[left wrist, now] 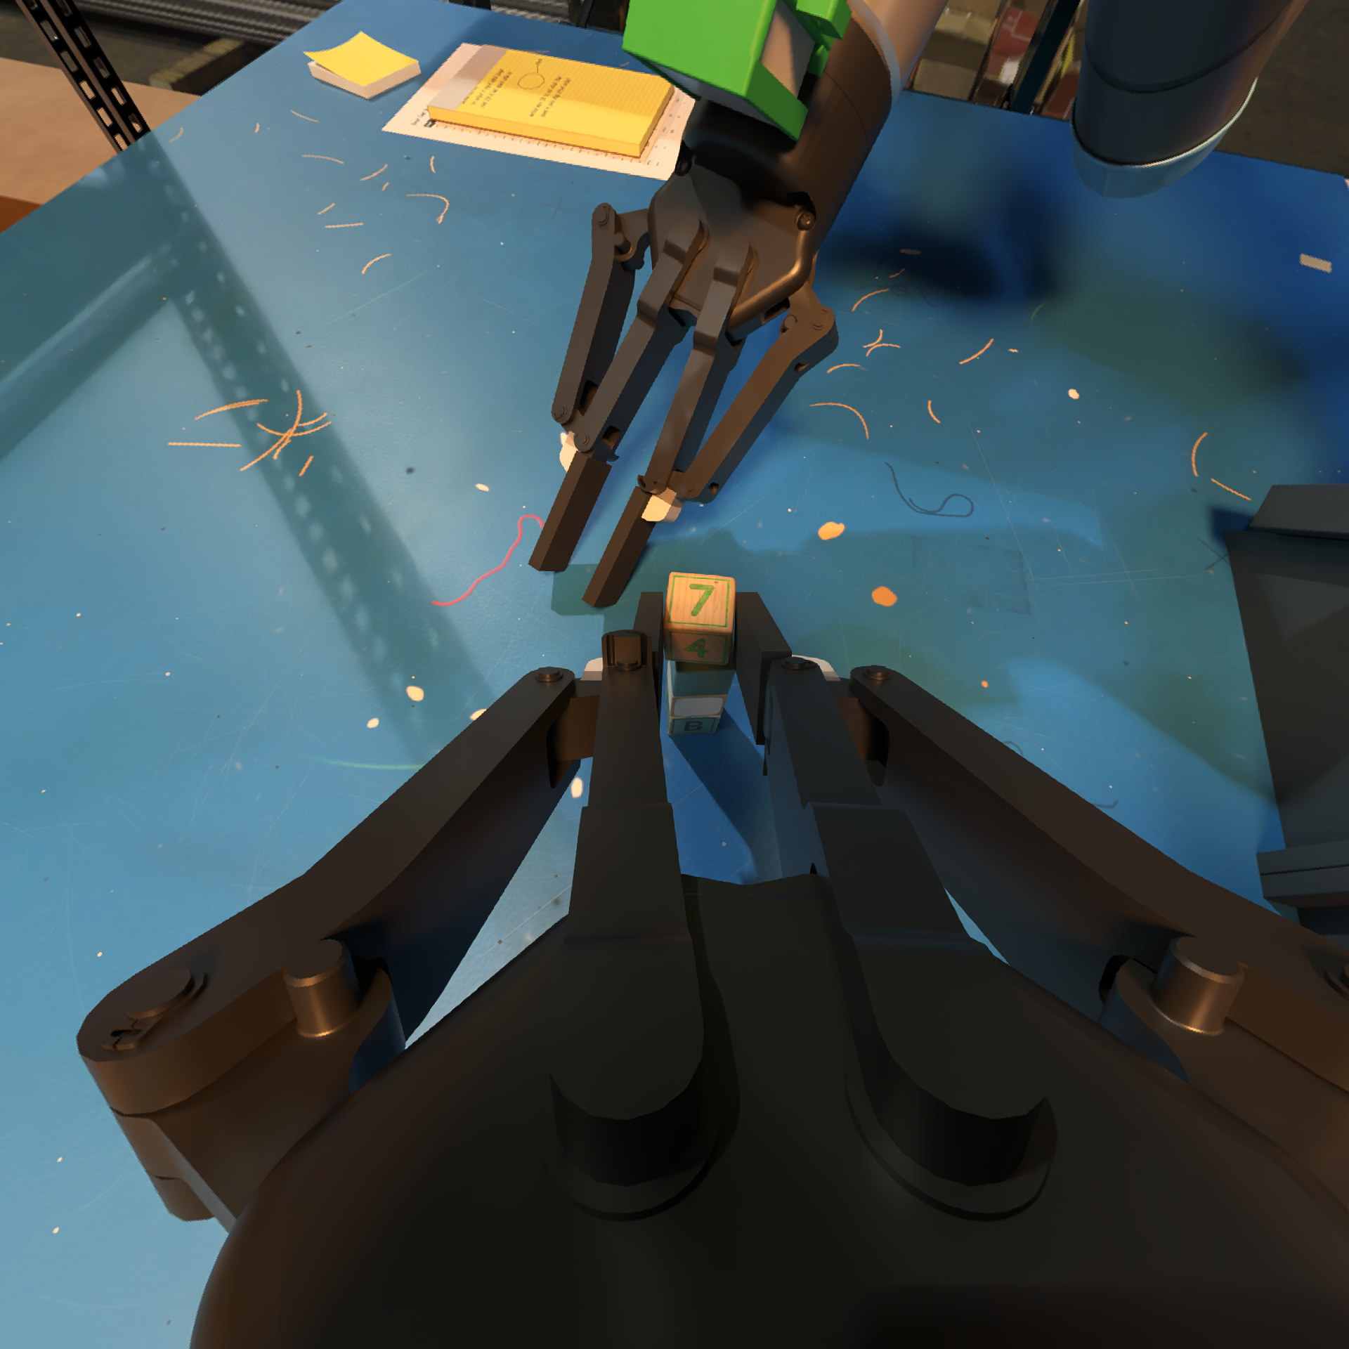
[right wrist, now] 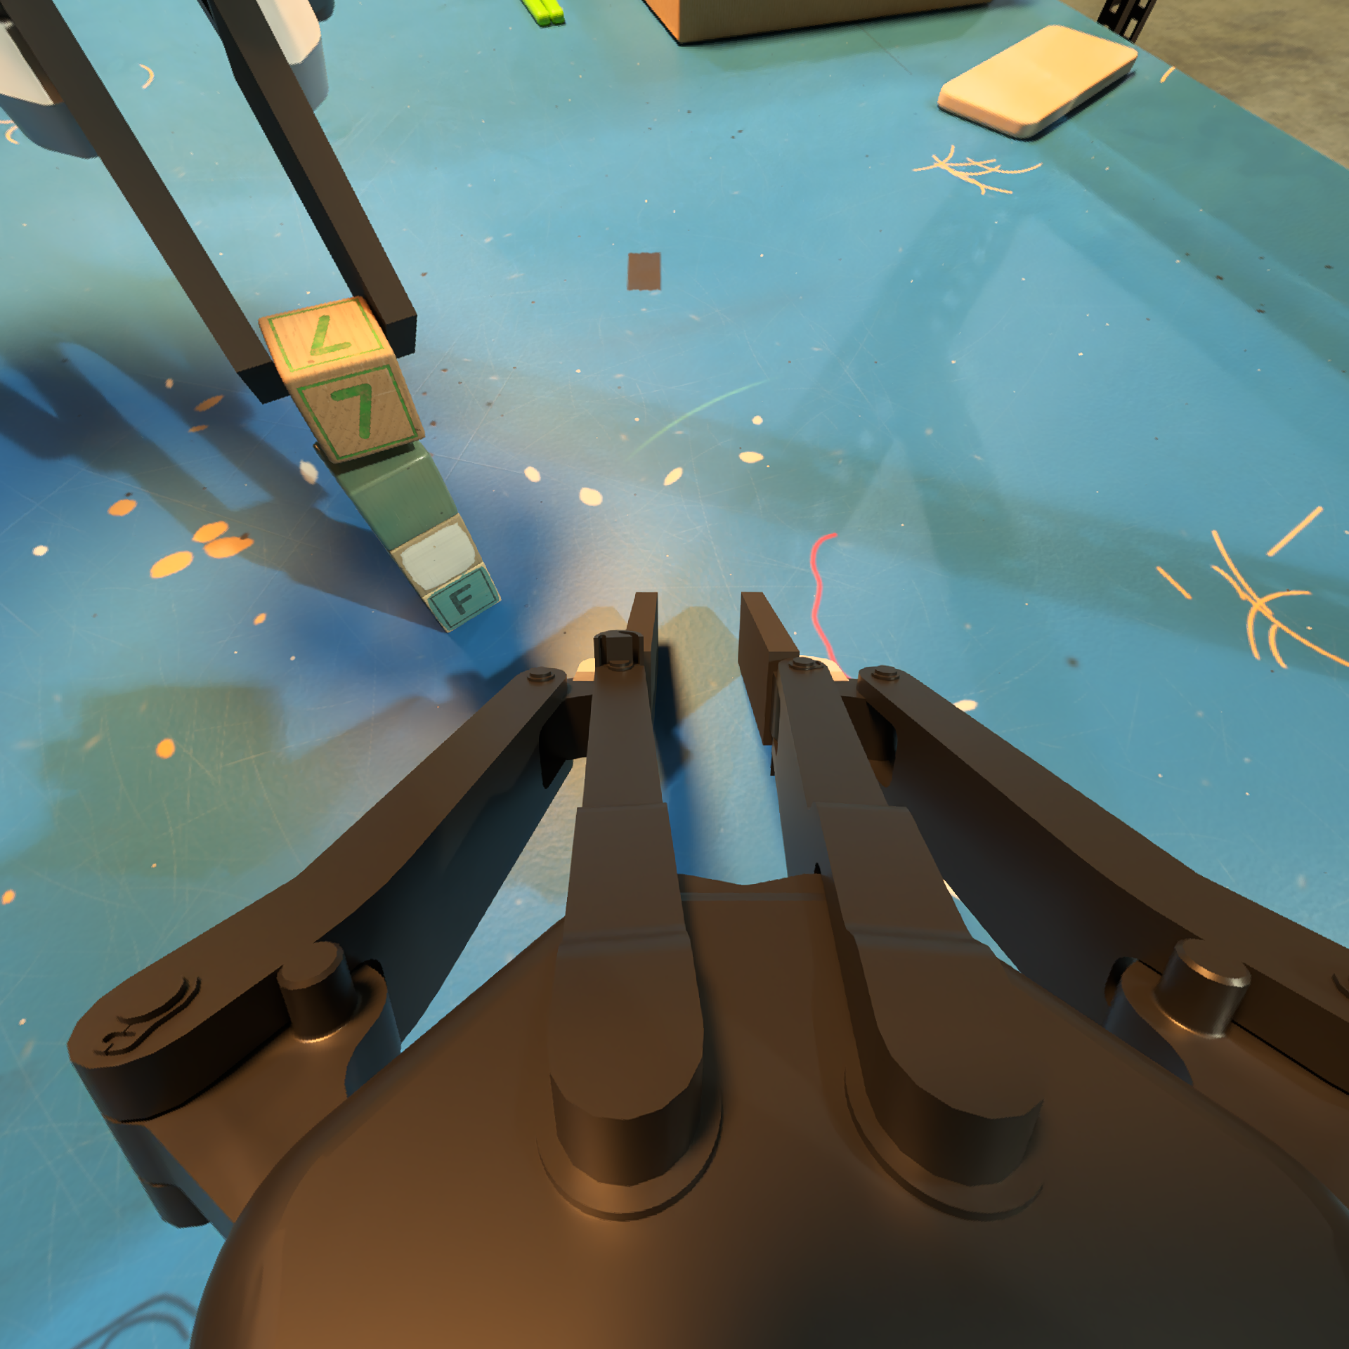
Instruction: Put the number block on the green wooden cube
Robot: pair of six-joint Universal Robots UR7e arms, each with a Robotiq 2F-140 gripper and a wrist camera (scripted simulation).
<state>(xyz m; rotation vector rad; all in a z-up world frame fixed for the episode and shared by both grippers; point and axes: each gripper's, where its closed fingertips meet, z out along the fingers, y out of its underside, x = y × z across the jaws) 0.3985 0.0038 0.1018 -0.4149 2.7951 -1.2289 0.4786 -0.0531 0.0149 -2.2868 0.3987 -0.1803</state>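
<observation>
So we're over a scuffed blue tabletop, covered in orange scratch marks, pale paint flecks and a thin red squiggle. In the left wrist view, going left to right: a perforated black metal upright at the far-left corner, then a small yellow sticky-note pad, then a yellow legal pad lying on a white sheet of paper. Beyond the table edge it's dim, looks like shelving and boxes, hard to make out.

Middle of that view, our left gripper has its fingers pinching the light wooden number block with green numerals. The block sits on top of the green wooden cube, touching it, and that cube tops a stack of 2 more blocks: a white-faced block and a teal letter block at the bottom on the table. Just behind the stack, the right gripper hovers near the table with its fingers apart and nothing between them.

In the right wrist view the stack stands at left, then a small brown patch on the table, a cardboard box at the top edge, and a cream rounded flat slab at far right.
</observation>
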